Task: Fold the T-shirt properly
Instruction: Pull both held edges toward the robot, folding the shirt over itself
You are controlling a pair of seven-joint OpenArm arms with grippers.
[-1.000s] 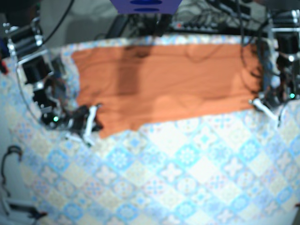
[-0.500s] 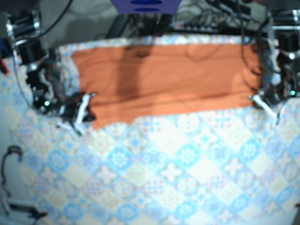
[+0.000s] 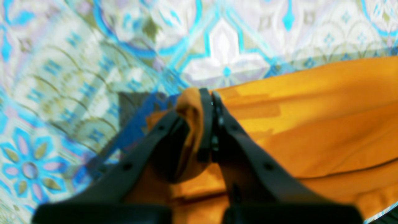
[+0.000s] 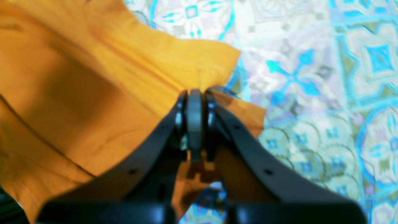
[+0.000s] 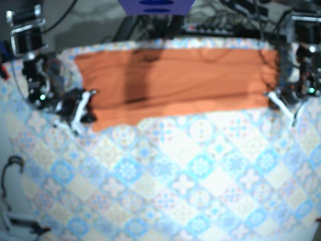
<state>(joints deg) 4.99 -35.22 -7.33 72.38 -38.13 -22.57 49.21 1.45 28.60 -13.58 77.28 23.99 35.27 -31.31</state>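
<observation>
Shirt: We saw an orange cloth T-shirt stretched out, with its near edge held up, as one long, wide strip across the far part of the table. It had a few soft wrinkles and a dark shadow on one side.

Shirt's near edge: We saw that this edge ran almost straight. It dipped lower at the corner by the right arm.

Right hand: We saw the black, two-fingered right gripper at that low corner, on the left side of the base view. Its jaws were pressed tight together, and the hem of the shirt was pinched at their tips. More orange cloth hung under the fingers.

Left hand: We saw the black, two-fingered left gripper at the other near corner. It was squeezed on the shirt too. A little lump of orange cloth bulged out beside one finger.

Table cover: We saw a tablecloth with blue, white and yellow tile shapes under the shirt. It filled all the near part of the table.

Far back: We saw dark wires and a blue shape behind the table. They were too blurry for us to tell more.
</observation>
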